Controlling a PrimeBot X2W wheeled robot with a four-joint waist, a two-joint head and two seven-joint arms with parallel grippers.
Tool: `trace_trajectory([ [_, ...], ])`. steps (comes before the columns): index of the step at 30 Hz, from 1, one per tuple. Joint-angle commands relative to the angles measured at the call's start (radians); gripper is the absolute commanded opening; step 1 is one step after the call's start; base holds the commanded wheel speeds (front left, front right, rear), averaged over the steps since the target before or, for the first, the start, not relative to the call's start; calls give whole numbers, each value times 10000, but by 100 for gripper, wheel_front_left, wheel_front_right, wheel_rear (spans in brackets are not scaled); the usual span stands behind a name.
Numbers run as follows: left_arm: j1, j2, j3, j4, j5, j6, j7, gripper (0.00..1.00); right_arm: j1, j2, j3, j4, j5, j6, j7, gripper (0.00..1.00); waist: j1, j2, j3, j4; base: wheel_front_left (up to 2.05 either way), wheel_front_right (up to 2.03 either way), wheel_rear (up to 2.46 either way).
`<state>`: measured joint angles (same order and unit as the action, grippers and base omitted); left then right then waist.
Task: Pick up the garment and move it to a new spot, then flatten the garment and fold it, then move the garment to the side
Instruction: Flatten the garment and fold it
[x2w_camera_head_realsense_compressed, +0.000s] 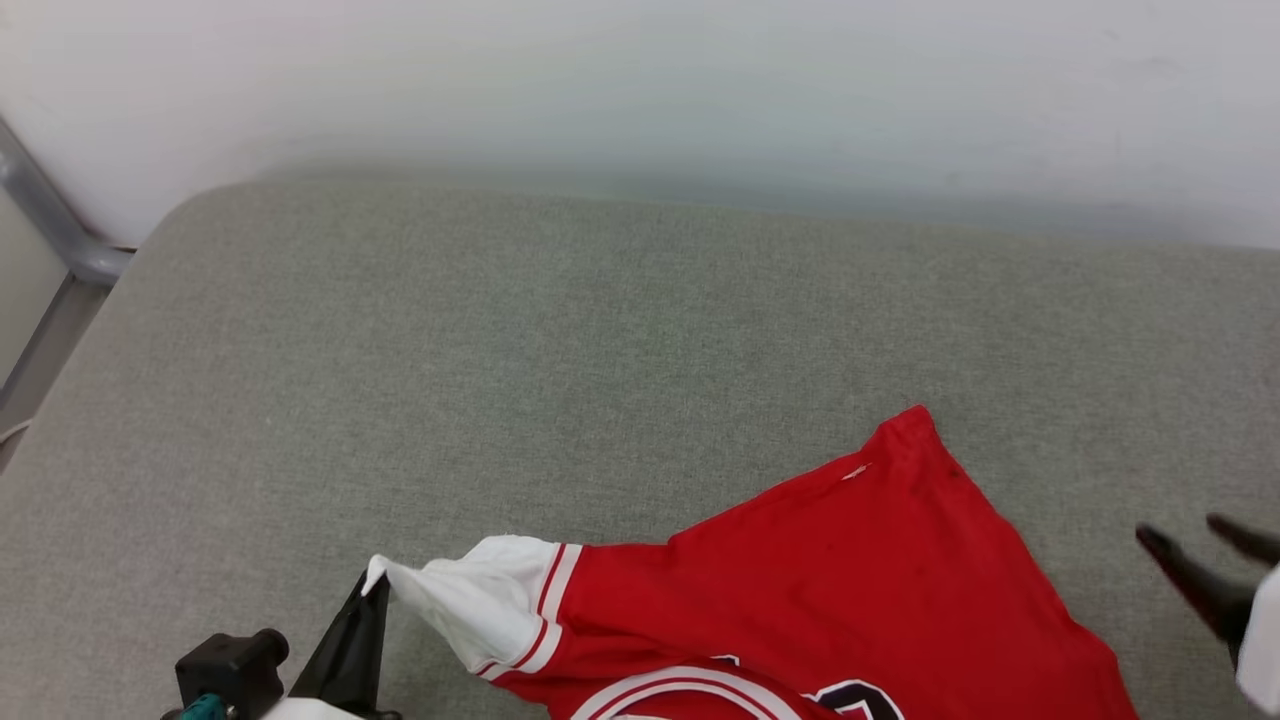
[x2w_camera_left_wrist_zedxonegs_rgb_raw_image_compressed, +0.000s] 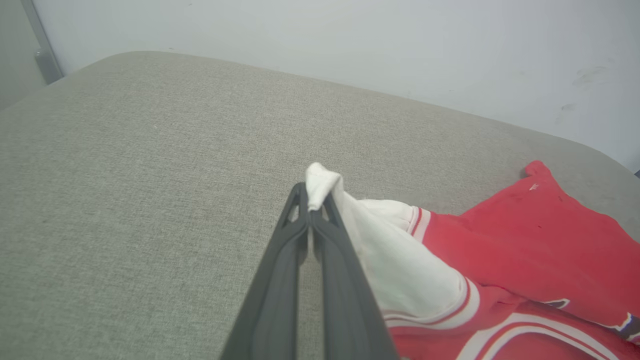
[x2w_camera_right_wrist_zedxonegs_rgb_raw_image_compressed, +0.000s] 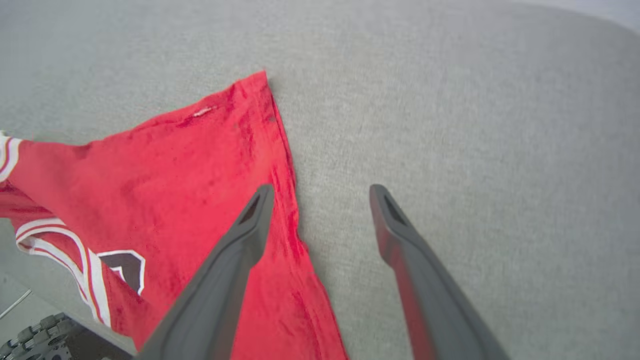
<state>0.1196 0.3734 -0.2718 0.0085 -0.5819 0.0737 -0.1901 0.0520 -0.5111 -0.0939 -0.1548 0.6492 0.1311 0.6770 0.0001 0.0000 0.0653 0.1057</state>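
Note:
The garment (x2w_camera_head_realsense_compressed: 840, 570) is a red jersey with a white, red-striped sleeve, lying on the grey cushion (x2w_camera_head_realsense_compressed: 560, 340) near its front edge. In the left wrist view the same garment (x2w_camera_left_wrist_zedxonegs_rgb_raw_image_compressed: 525, 240) has its white sleeve tip pulled up off the cushion (x2w_camera_left_wrist_zedxonegs_rgb_raw_image_compressed: 140, 190). My left gripper (x2w_camera_head_realsense_compressed: 368, 592) (x2w_camera_left_wrist_zedxonegs_rgb_raw_image_compressed: 311, 197) is shut on that sleeve tip. At the right edge my right gripper (x2w_camera_head_realsense_compressed: 1195, 535) (x2w_camera_right_wrist_zedxonegs_rgb_raw_image_compressed: 320, 192) is open, hovering above the garment (x2w_camera_right_wrist_zedxonegs_rgb_raw_image_compressed: 190, 175) at its right hem, one finger over the red cloth and one over the cushion (x2w_camera_right_wrist_zedxonegs_rgb_raw_image_compressed: 475, 125), holding nothing.
A pale wall (x2w_camera_head_realsense_compressed: 640, 90) runs behind the cushion. A grey metal frame (x2w_camera_head_realsense_compressed: 50, 225) stands at the back left corner. Bare cushion stretches behind and left of the garment. A dark toothed part (x2w_camera_right_wrist_zedxonegs_rgb_raw_image_compressed: 35, 340) shows below the cushion's front edge.

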Motion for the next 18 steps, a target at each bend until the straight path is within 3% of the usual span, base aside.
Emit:
trace_trajectory([
  [1, -147, 19, -6, -68, 69, 21, 2, 0, -352, -108, 96, -122, -28, -8, 100, 100, -1, 0, 122, 81, 0, 0, 0],
  [8, -603, -132, -196, -202, 155, -54, -57, 0, -3062, -585, 1573, -18, -283, -8, 1071, 100, -1, 0, 721, 447, 0, 0, 0],
  [18, -1298, -459, -503, -160, 250, -202, -197, 0, -5773, -1056, 4106, 1754, -450, -8, 3218, 100, -1, 0, 1573, 1099, 0, 0, 0],
])
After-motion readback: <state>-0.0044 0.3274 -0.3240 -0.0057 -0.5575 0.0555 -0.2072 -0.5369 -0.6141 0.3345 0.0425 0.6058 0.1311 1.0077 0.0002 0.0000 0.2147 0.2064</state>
